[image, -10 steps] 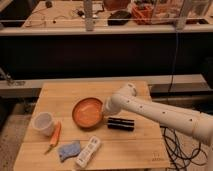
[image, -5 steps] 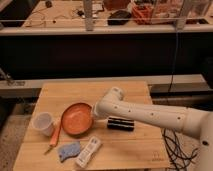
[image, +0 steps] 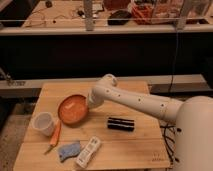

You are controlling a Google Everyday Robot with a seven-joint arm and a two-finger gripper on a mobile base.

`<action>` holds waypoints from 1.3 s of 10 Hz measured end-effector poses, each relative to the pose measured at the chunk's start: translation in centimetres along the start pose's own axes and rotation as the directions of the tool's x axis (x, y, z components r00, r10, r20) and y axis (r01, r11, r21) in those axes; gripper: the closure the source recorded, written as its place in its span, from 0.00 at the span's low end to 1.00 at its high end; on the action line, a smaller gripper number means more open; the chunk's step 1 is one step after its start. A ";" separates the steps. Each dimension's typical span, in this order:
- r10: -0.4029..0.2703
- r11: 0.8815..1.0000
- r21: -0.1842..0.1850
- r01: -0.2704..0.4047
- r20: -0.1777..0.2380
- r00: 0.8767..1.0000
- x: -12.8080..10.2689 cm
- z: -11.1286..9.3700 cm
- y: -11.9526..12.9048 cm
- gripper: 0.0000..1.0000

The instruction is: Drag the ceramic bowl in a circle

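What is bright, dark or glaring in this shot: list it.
Camera view: warm light falls on the wooden table; the band behind it is almost black; the ceramic bowl carries a pale sheen inside; the white arm glares brightest at lower right; the tool meets the bowl's right rim.

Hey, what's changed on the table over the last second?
The ceramic bowl slid left across the wooden table, toward the white cup, and now looks tilted. The gripper at its right rim swung left with it. The cup, carrot, black object, blue cloth and white remote stayed put.
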 end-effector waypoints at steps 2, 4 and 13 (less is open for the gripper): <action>0.057 0.998 -0.034 -0.056 0.005 0.998 2.0 0.5 1.9 1.00; 0.153 0.985 -0.084 -0.153 0.001 0.988 3.1 0.3 6.0 1.00; 0.201 0.974 -0.090 -0.207 -0.067 0.977 -7.7 -2.5 8.6 1.00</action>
